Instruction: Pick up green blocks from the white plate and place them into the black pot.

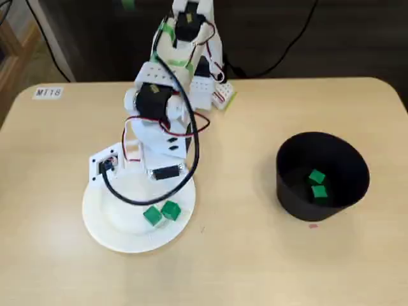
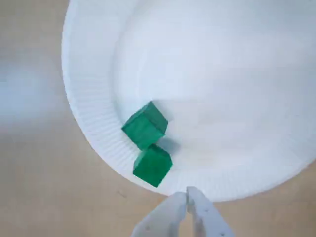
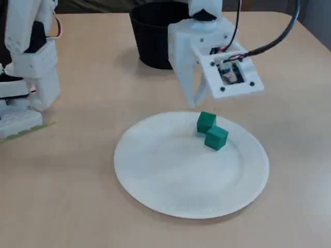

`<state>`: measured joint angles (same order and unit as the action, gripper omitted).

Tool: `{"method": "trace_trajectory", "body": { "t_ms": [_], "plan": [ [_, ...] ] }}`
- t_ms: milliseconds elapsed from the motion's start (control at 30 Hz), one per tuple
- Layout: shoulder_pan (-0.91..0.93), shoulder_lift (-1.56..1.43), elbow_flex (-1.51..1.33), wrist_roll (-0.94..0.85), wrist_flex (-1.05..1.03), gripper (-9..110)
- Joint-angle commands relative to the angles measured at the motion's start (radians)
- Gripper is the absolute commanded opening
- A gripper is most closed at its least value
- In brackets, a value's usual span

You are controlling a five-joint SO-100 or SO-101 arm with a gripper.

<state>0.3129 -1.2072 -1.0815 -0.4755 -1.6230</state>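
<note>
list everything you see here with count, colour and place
table: 1, light wood, under everything
plate: 1, white, on table
pot: 1, black, on table, apart from plate
green blocks on plate: 2, green, side by side near its rim
green blocks in pot: 2, green, on its bottom
label: 1, white, table corner
arm: 1, white with black motors, bent over plate
jaws: 1 pair, white, shut, above plate rim by the blocks
</note>
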Motion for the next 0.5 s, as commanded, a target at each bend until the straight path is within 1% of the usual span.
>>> {"method": "trace_trajectory", "body": {
  "t_ms": [0,300,333,400,467],
  "plan": [
    [0.043,0.009,0.055,0.112,-0.023,-2],
    [0.044,0.087,0.060,0.342,0.000,-2],
    [0.044,0.097,0.067,0.353,0.006,0],
    [0.043,0.109,0.080,0.348,0.009,11],
    [0.043,0.120,0.087,0.348,0.011,17]
  ]
}}
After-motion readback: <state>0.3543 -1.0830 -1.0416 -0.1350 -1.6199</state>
